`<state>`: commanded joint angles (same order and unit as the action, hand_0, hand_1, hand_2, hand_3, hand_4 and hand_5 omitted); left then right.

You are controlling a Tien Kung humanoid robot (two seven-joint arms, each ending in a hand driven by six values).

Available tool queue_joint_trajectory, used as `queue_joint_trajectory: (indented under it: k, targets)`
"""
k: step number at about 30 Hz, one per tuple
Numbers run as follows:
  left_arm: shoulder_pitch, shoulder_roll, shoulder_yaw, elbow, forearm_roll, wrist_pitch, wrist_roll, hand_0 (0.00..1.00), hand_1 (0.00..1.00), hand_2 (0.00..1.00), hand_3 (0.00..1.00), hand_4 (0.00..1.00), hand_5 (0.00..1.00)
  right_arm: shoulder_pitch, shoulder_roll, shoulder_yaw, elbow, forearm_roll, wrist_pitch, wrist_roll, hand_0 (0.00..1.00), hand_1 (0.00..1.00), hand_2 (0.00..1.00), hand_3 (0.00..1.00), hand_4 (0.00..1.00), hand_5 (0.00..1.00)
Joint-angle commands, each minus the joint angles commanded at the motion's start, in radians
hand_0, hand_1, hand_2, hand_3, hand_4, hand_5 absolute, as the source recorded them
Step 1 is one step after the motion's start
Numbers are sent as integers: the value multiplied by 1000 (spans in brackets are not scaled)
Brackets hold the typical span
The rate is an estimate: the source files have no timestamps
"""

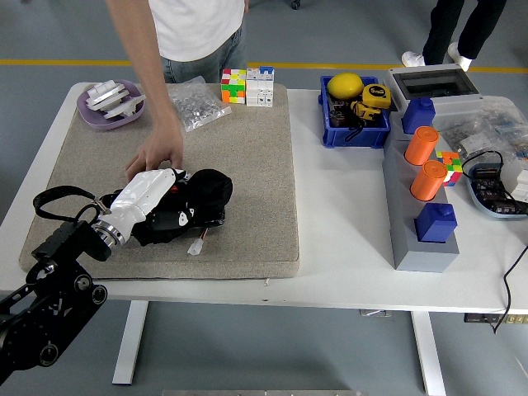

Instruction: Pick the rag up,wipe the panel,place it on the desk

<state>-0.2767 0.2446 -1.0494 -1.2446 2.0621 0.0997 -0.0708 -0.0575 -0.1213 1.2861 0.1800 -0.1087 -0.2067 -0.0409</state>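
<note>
My left hand (169, 188) is shut on the black rag (194, 200) and presses it on the black panel (210, 221), which lies on the tan mat (256, 165). The rag covers most of the panel; only its near right edge and a white connector (196, 246) show. The left arm comes in from the lower left. A person's hand (157, 153) rests at about the middle of the panel's far edge, touching it. My right arm is out of view.
A purple dish (111, 103) with white parts, a clear bag (196, 106) and two cube puzzles (246, 86) stand at the mat's back. A blue bin (355, 111), grey rack with orange cylinders (422, 165) and cables are at the right.
</note>
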Motion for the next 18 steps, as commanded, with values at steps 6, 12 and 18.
queue_joint_trajectory:
  k: [6, 12, 18]
  targets:
    - [-9, -6, 33, -5, -3, 1, 3, 288, 279, 501, 475, 377, 2, 0, 4, 0, 0, 3, 0, 0, 751, 662, 676, 612, 998, 476]
    - [-6, -7, 43, -19, 3, 1, 13, 288, 280, 502, 476, 379, 2, -1, 7, -2, 0, 6, 2, 1, 752, 662, 676, 612, 998, 476]
    - [3, -8, 16, -19, 7, 2, 17, 290, 281, 503, 478, 388, 2, 0, 8, 5, 0, -1, 4, 1, 753, 662, 676, 612, 998, 477]
